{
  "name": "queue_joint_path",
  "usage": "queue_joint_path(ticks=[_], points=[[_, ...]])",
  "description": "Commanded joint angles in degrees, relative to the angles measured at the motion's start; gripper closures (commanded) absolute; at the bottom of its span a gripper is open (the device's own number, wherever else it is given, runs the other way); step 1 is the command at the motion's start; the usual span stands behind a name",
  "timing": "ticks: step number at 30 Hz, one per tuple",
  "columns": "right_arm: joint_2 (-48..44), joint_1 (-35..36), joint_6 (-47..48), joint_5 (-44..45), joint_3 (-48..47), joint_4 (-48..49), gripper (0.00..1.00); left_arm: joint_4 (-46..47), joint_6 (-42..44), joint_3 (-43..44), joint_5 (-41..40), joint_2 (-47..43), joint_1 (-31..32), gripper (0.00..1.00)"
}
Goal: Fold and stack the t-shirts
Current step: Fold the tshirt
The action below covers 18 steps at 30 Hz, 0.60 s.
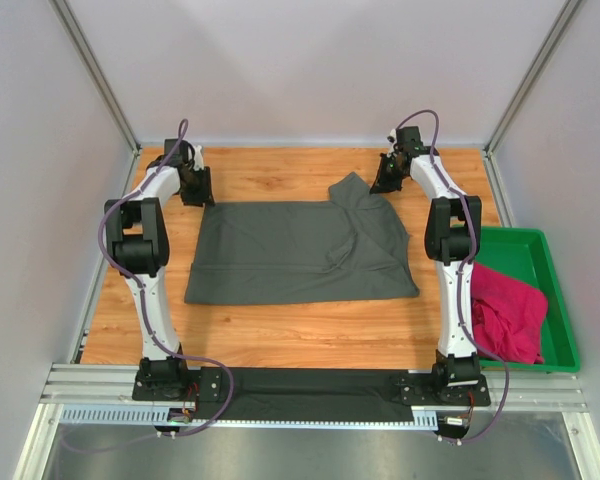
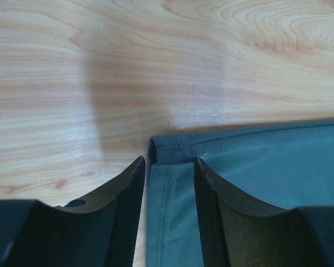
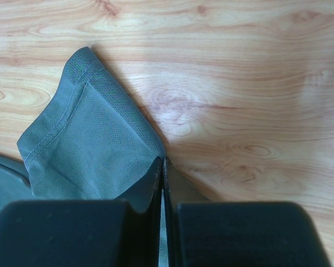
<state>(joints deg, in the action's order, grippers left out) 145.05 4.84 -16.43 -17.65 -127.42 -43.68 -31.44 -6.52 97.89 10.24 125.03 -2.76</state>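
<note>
From above, the grey t-shirt (image 1: 300, 250) lies flat on the bench (image 1: 280, 330), long way left to right, sleeve end to the right. The pink t-shirt (image 1: 507, 315) sits in the green tray (image 1: 515, 255).

Left wrist: the left hand (image 2: 168, 161) stands half open around a corner hem.

Right wrist: the right hand (image 3: 162, 161) is shut, pinching its sleeve.

The first fold is starting, I think; the left hand must close next.

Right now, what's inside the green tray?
The green tray holds a crumpled magenta t-shirt in its near half; the far half is bare. Anything under the shirt is covered, and the right arm hides part of the left rim.
</note>
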Motion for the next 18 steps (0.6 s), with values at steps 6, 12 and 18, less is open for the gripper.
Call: queue_joint_path(ticks=[6, 12, 18], points=[[-0.3, 0.8, -0.4, 0.4, 2.2, -1.9, 1.00, -1.3, 0.8, 3.2, 2.3, 0.3, -0.4, 0.53], [0.0, 0.7, -0.4, 0.2, 2.2, -2.0, 1.00, -0.6, 0.9, 3.9, 2.4, 1.7, -0.4, 0.56], [0.2, 0.8, -0.4, 0.2, 2.0, -1.9, 1.00, -1.6, 1.5, 5.6, 3.6, 3.1, -0.4, 0.63]])
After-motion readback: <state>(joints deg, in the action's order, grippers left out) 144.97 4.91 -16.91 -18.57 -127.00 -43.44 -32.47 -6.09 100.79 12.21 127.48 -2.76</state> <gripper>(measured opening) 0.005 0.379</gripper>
